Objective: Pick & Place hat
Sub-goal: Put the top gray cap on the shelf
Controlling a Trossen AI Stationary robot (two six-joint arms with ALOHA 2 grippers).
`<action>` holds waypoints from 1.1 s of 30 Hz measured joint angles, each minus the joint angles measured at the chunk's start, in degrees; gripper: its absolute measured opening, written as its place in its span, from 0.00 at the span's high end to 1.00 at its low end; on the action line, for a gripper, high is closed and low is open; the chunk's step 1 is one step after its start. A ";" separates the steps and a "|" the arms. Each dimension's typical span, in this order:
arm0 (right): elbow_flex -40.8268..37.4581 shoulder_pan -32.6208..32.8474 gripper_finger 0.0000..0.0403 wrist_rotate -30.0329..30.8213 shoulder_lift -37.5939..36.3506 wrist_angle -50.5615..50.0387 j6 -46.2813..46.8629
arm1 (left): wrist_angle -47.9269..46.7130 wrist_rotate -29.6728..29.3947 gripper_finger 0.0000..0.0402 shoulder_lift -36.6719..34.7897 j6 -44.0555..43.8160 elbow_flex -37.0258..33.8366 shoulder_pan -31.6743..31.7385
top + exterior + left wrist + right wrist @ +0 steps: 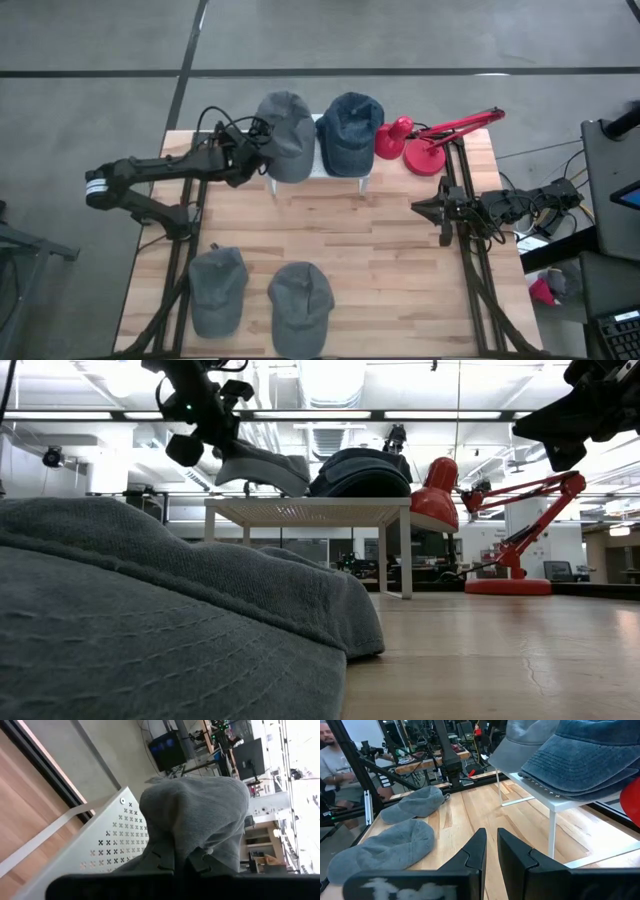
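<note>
High view: left end effector (262,150) clamped on grey hat (287,133) atop rack (340,174).

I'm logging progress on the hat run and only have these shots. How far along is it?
Looks done: a blue hat sits on the white stand. In hand: the left gripper is shut on the grey hat at the stand, its brim lifted in the low view. Left: two grey hats lie on the table's near edge. The right gripper waits beside the red lamp, slightly open, holding nothing.

Left gripper (262,152) clamped, right gripper (418,207) narrowly parted.
</note>
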 joint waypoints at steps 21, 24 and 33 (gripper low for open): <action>0.00 0.01 0.89 0.00 0.01 0.00 0.00 | 0.00 1.62 1.00 3.49 -1.11 0.00 0.59; 0.00 0.00 0.89 0.00 0.00 0.00 0.00 | 0.02 1.64 0.98 3.49 0.00 0.00 0.61; 0.00 0.02 0.89 0.00 0.01 0.00 0.00 | 0.02 3.41 0.88 3.49 3.57 0.00 0.70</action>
